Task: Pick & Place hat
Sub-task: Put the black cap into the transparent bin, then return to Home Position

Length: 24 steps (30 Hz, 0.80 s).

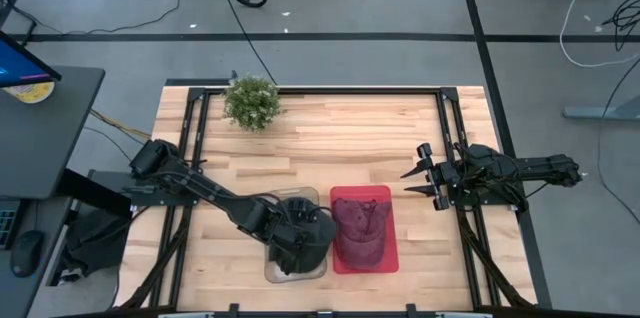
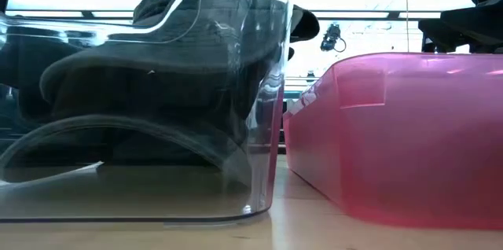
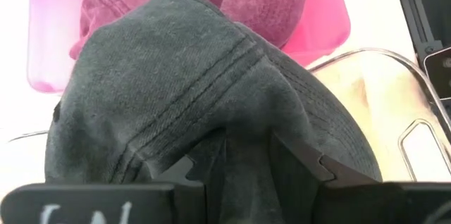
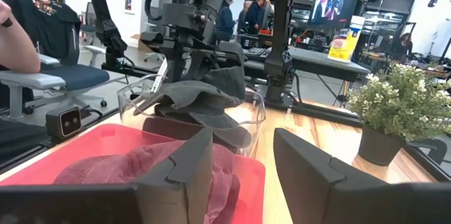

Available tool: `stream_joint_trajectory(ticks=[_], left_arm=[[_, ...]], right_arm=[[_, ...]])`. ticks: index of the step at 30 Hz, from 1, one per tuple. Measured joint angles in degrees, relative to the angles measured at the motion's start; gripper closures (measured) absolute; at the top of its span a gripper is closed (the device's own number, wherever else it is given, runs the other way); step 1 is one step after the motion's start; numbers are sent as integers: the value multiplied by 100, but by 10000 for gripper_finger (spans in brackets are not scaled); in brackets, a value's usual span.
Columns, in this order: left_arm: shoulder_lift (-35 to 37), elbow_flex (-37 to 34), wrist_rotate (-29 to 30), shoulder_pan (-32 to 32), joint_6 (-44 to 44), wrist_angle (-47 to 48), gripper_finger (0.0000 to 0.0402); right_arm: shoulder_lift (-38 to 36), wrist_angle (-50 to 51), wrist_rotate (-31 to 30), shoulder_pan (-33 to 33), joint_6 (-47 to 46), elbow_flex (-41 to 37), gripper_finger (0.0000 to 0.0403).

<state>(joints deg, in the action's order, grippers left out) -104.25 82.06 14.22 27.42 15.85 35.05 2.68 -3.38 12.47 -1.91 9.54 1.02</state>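
A dark grey hat [image 3: 176,76] sits in my left gripper [image 3: 246,153], which is shut on it over the clear bin [image 1: 272,270] near the table's near edge. Through the bin's clear wall [image 2: 263,163] the grey hat [image 2: 157,69] shows inside the bin, low down. In the right wrist view the grey hat [image 4: 197,101] has its brim [image 4: 225,136] sticking out at rim height. A maroon hat [image 1: 360,223] lies in the red bin [image 1: 390,258] beside it. My right gripper [image 1: 406,182] waits open to the right of the red bin. My left gripper pinches a fold of the grey hat's crown [image 3: 239,132] between its two fingers [image 3: 310,164], coming from above and pointing down. The hat hangs below the fingers inside the clear bin. Whether its underside rests on the bin's floor cannot be told.
A potted plant [image 1: 251,101] stands at the table's far edge. The red bin [image 2: 409,140] stands close against the clear bin's right side. Bare wood lies between the bins and the plant. People and chairs show in the room beyond the table.
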Motion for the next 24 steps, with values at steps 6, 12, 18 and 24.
stream_joint_trajectory(ticks=[6,12,18,24], left_arm=[[0,0,15,44,-65,-2,287],[148,116,273,42,-112,53,287],[582,216,844,172,-362,160,287],[818,221,1391,379,-513,486,287]], right_arm=[[0,0,0,-2,0,0,246],[-1,0,0,-2,0,0,246],[0,2,0,-2,0,0,246],[0,-2,0,0,0,0,246]])
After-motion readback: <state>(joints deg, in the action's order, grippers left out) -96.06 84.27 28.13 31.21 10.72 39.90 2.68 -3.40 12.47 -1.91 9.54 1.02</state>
